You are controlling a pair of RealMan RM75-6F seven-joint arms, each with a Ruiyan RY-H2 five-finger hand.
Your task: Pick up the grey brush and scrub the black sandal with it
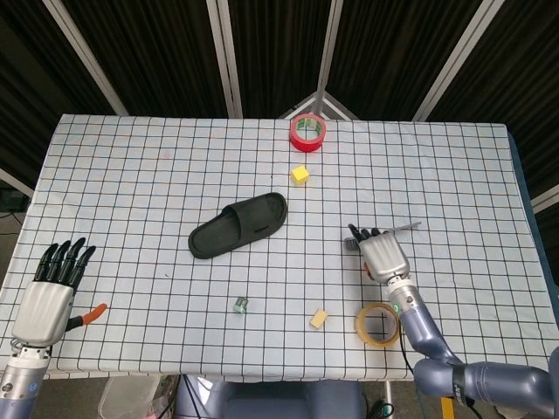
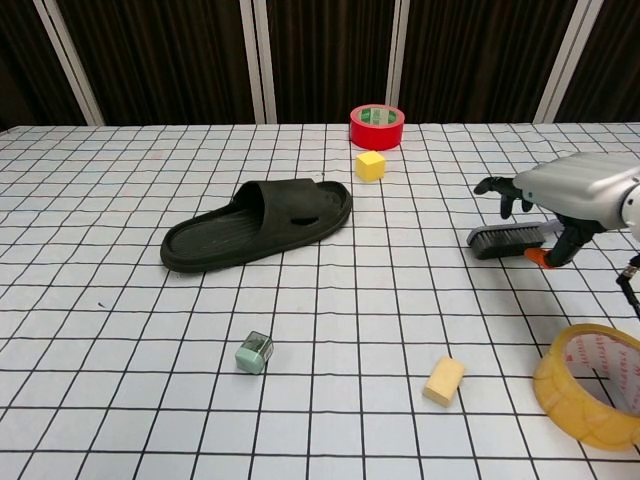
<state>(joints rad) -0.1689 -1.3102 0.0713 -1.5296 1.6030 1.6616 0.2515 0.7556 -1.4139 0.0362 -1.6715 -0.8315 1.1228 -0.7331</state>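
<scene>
The black sandal [image 1: 238,225] [image 2: 255,232] lies upside up near the table's middle, toe toward the back right. The grey brush [image 2: 505,240] [image 1: 352,246] is to its right, bristle head pointing left and its thin handle [image 1: 407,228] angled up to the right. My right hand [image 1: 384,256] [image 2: 572,195] is over the brush and has let go of it, the thumb just beside it, while the other fingers [image 2: 497,186] stay spread above the head. My left hand [image 1: 48,292] hovers at the table's front left corner, holding nothing, fingers straight and apart; the chest view does not show it.
A red tape roll [image 1: 307,131] [image 2: 377,127] and a yellow cube [image 1: 300,175] [image 2: 370,165] sit behind the sandal. A yellowish tape roll [image 1: 377,324] [image 2: 590,385] lies just in front of my right hand. A beige block [image 2: 444,380] and a small green object [image 2: 254,353] lie near the front.
</scene>
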